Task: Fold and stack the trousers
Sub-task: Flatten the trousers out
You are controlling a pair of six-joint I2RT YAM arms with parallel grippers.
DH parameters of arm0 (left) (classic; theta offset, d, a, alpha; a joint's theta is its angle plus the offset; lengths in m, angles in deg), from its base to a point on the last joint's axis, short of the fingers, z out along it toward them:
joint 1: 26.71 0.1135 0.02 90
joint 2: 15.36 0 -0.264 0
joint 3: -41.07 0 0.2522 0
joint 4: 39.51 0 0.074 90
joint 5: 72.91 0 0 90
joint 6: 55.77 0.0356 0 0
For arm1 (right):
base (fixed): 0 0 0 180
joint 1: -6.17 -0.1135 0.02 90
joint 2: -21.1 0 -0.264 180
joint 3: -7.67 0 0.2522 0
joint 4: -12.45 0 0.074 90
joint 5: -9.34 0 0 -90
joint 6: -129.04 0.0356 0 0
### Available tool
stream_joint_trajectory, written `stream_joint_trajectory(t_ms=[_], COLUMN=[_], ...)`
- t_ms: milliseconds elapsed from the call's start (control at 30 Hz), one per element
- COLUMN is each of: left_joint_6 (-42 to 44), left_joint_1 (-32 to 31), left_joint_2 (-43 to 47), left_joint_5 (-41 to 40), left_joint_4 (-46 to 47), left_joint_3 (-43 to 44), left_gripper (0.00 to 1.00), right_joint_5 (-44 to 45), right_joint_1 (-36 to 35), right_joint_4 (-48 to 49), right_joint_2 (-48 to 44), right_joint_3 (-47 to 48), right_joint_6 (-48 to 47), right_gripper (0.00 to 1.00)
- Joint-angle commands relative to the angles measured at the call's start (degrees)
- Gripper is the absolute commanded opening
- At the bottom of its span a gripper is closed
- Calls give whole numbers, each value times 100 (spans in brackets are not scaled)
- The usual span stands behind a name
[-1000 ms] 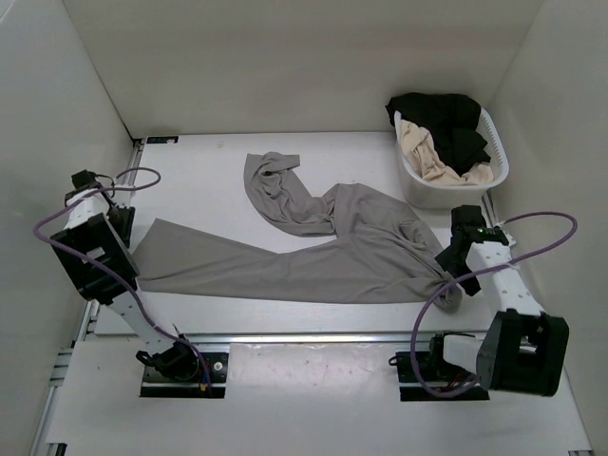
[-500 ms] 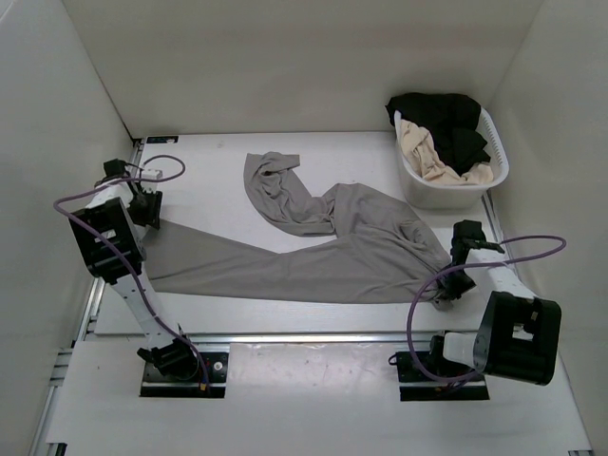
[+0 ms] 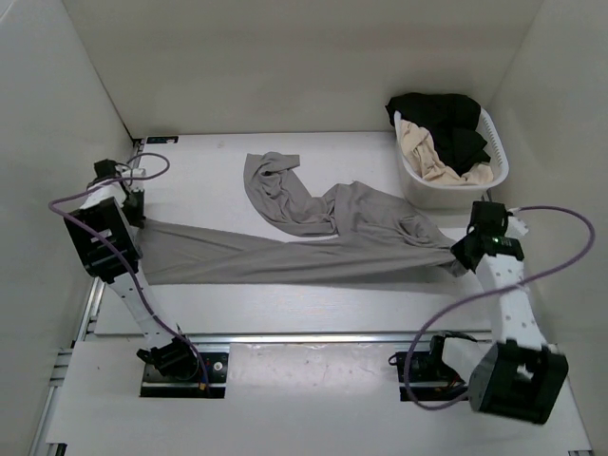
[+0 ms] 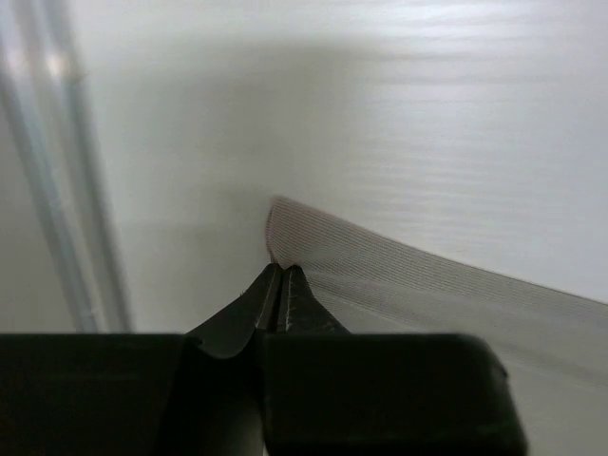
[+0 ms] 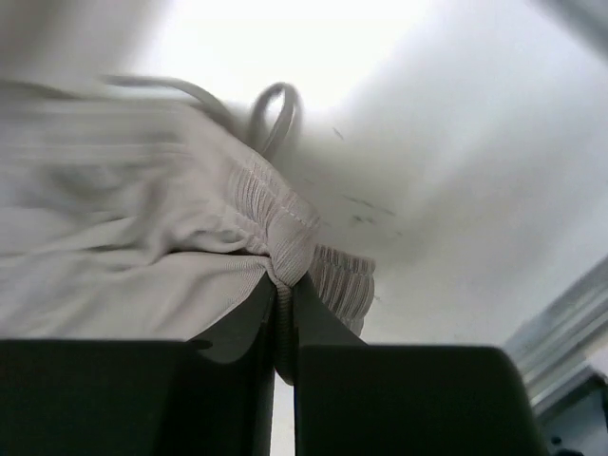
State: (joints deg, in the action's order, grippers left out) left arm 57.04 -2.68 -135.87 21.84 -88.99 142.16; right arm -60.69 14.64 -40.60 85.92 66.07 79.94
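The taupe-grey trousers [image 3: 313,252] lie stretched across the table, one leg running left, the other bunched toward the back [image 3: 271,180]. My left gripper [image 3: 133,214] is shut on the hem corner of the long leg; in the left wrist view the gripper [image 4: 282,275] pinches the thin cloth [image 4: 408,275] between closed jaws. My right gripper [image 3: 456,258] is shut on the ribbed waistband at the right end; in the right wrist view the gripper [image 5: 283,290] clamps the elastic band [image 5: 285,223], with a drawstring loop [image 5: 271,109] behind it.
A white laundry basket [image 3: 489,176] stands at the back right, holding a black garment [image 3: 442,119] and a beige-cream garment [image 3: 427,157]. A metal rail [image 3: 304,335] runs along the table's near edge. White walls close in on both sides.
Both grippers have shut on the trousers, left on the leg hem, right on the waistband. The right one has risen a little, and the near leg is now pulled straighter and narrower between them.
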Motion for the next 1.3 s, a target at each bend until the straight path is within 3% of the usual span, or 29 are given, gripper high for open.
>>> stream_joint_trajectory(t_ms=[0, 200, 333, 467, 567, 800, 867, 1033, 1167, 1267], left_joint_6=[-137, -13, -13, 477, 908, 3532, 3826, 3584, 3003, 2949], left_joint_1=[488, 488, 488, 488, 488, 488, 488, 488, 488, 436], left_joint_2=[1, 290, 493, 887, 1721, 3665, 3937, 3658, 3069, 2779], left_joint_5=[-843, -853, -925, -397, -318, -597, -651, -905, -906, -967], left_joint_4=[13, 13, 13, -373, -426, -637, -637, 108, 224, 364], left_joint_3=[100, -225, -225, -295, -698, -2982, -3765, -4224, -3523, -3521], left_gripper=[14, 14, 14, 29, 33, 38, 39, 42, 43, 43], right_joint_5=[289, 103, -61, -554, -731, -731, -731, -793, -845, -845], right_joint_1=[119, 120, 120, 120, 120, 120, 120, 120, 120, 120], right_joint_4=[71, -412, -238, 35, 88, 88, 88, 202, 202, 202], right_joint_2=[-1004, -945, -945, -611, -444, -444, -444, -391, -391, -391], right_joint_3=[335, -201, -639, -694, -694, -562, -562, -562, -614, -615], right_joint_6=[-391, -110, 23, 23, -30, -285, -337, -338, -338, -390], right_gripper=[0, 0, 0, 0, 0, 0, 0, 0, 0, 0])
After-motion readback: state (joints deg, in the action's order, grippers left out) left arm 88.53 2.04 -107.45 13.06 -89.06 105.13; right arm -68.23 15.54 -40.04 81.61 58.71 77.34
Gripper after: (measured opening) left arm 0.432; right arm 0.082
